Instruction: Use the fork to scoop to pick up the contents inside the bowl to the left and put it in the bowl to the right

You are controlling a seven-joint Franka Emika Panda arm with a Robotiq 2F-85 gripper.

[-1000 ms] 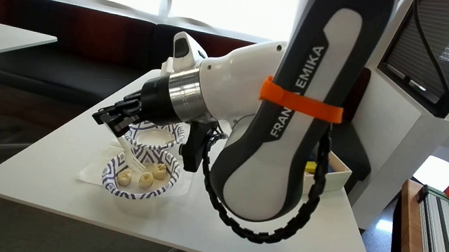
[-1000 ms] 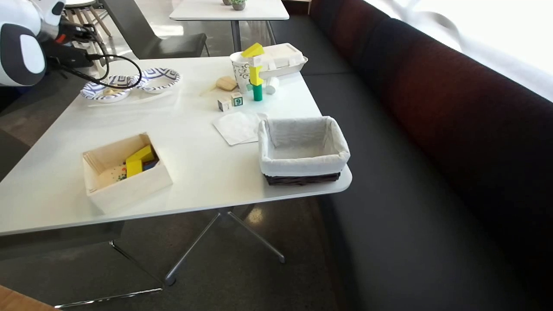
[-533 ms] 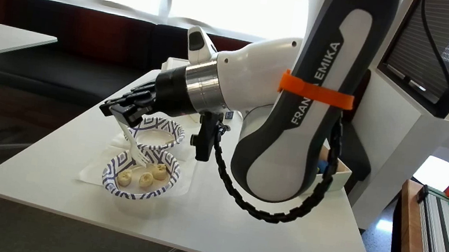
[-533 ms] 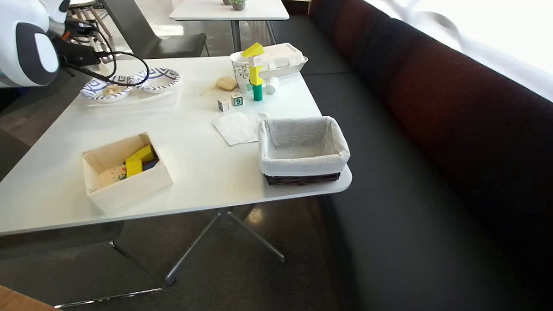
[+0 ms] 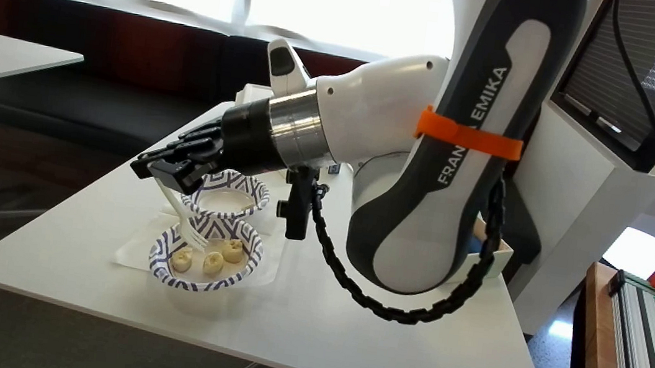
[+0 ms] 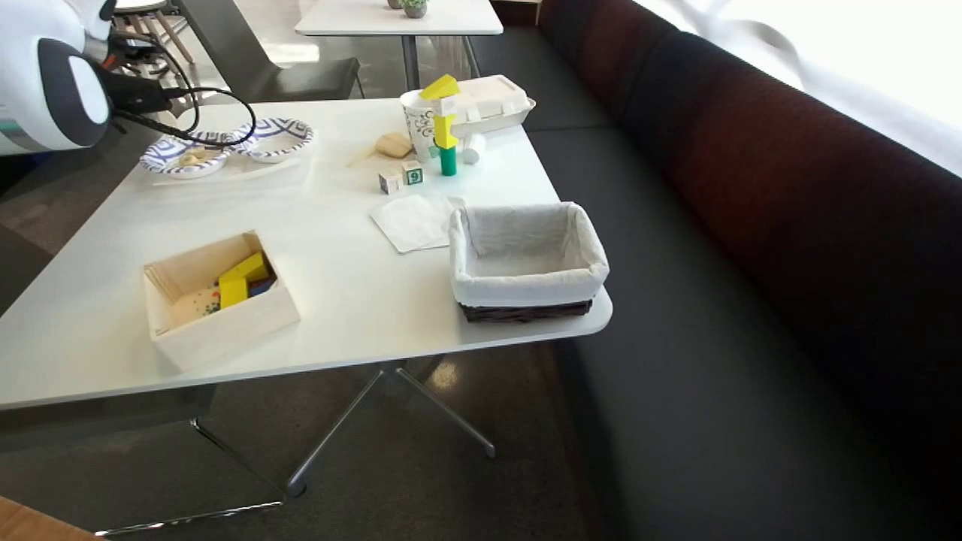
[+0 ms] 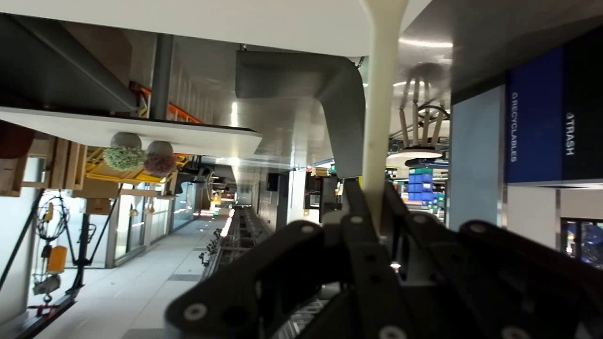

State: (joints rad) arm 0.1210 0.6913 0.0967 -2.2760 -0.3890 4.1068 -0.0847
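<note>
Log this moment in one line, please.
claw: shut on fork | fork: angled down toward bowl | bowl: three pale pieces inside | piece contact: unclear

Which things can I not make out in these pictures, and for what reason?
Whether the fork touches the food pieces, in an exterior view: too small to tell.
The fork's far end, in the wrist view: cut off by the top edge.
Wooden box, in an exterior view: the arm hides much of it.
Tan mark in the farther bowl, in an exterior view: too small.
</note>
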